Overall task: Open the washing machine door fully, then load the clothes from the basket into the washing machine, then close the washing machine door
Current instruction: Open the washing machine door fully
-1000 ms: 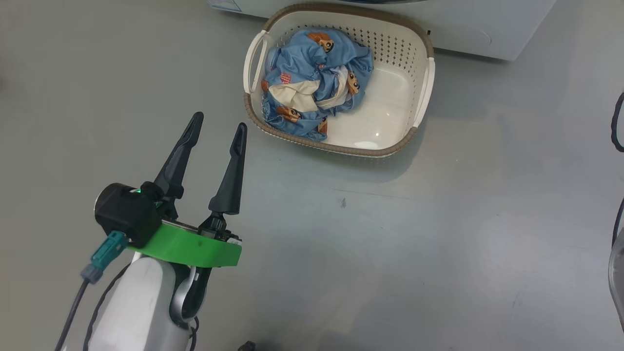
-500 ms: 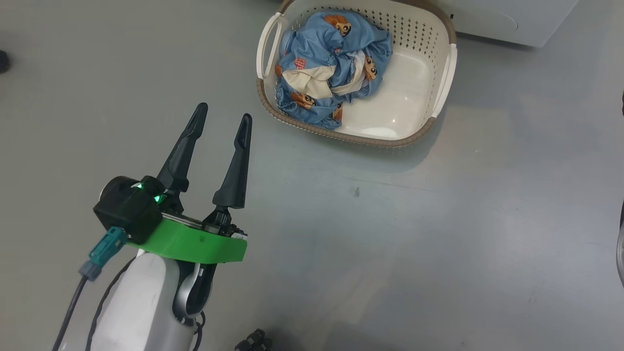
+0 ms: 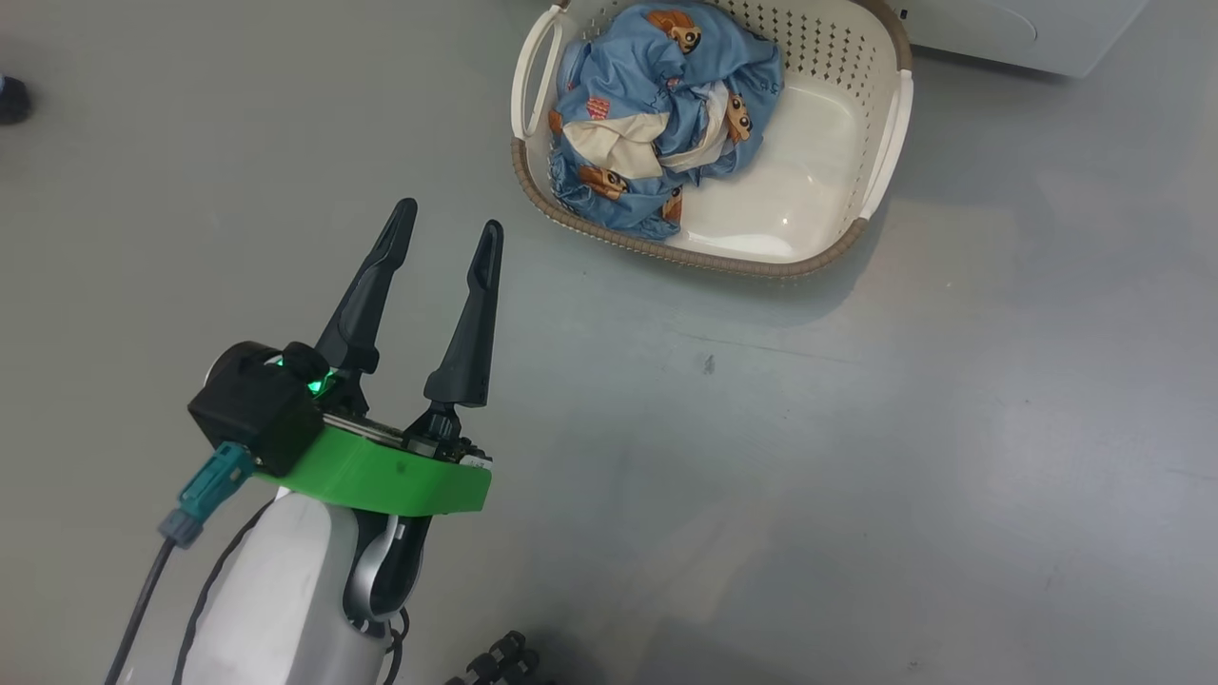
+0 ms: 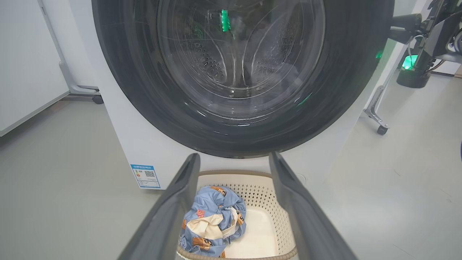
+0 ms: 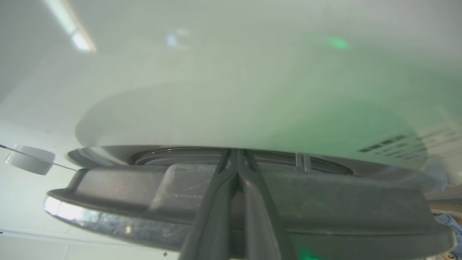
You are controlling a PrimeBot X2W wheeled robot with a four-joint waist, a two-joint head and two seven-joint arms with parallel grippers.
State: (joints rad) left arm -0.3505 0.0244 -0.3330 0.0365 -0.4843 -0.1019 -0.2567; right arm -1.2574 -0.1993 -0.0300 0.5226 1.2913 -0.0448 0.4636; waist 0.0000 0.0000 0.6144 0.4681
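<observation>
Aiming at the edge of the washing machine door [image 4: 137,94], the right gripper [image 5: 235,155] is pressed together, probably to lever it open; the left gripper [image 3: 449,217] hangs spread near the basket [image 3: 885,133], ready for the clothes [image 3: 657,114] inside.

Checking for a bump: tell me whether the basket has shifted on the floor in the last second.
No. The basket keeps its spacing from the dark floor speck; the whole view slid, so the camera moved.
</observation>
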